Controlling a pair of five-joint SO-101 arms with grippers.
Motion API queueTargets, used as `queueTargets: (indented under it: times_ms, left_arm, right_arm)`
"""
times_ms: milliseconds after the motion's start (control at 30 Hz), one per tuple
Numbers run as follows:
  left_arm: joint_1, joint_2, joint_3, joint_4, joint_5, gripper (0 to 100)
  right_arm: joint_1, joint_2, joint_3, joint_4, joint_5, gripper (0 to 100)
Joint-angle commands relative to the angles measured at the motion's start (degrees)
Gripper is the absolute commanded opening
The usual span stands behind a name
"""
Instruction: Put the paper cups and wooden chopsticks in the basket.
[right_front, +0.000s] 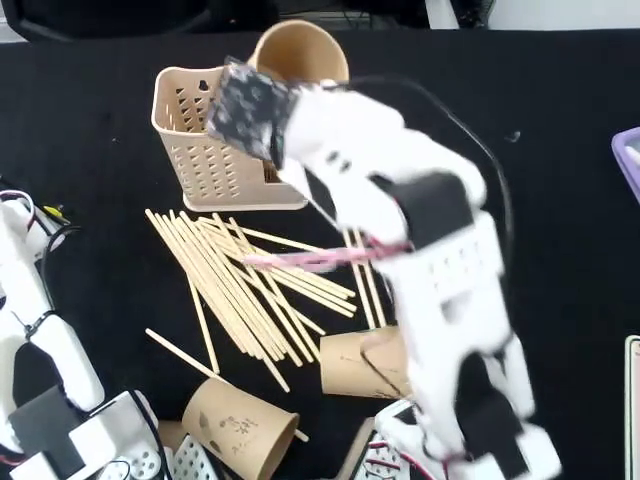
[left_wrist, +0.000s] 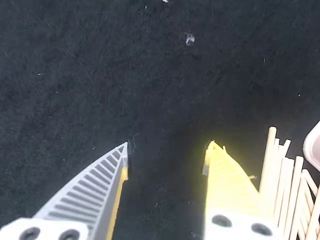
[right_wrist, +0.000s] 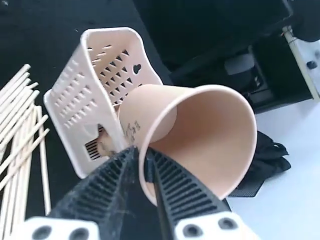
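Holds left jaws wide, idle over bare counter (left_wrist: 100, 75) beside spilled chopsticks (right_front: 245, 285). Finds fallen cups (right_front: 240, 430) lying toward the front. Pinches one paper cup (right_wrist: 200, 135) by its rim in right jaws, tilted beside basket (right_front: 215, 165), presumably for dropping in.

Print on paper cup (right_wrist: 195, 140) — illegible
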Motion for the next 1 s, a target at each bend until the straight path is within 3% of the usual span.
queueTargets:
  times_ms: [0, 333, 967]
  left_arm:
    - [-0.04, -2.11, -0.48, -0.35, 0.35, 24]
    - [-0.4, -2.11, -0.4, -0.35, 0.35, 24]
    - [-0.31, -2.2, 0.48, -0.44, 0.35, 24]
  right_arm:
    - [0.97, 4.0, -9.1, -0.44, 0.79, 1.1]
    - [1.85, 13.32, -18.42, 7.91, 4.92, 1.1]
    - [2.81, 17.1, -17.98, 7.82, 4.66, 1.8]
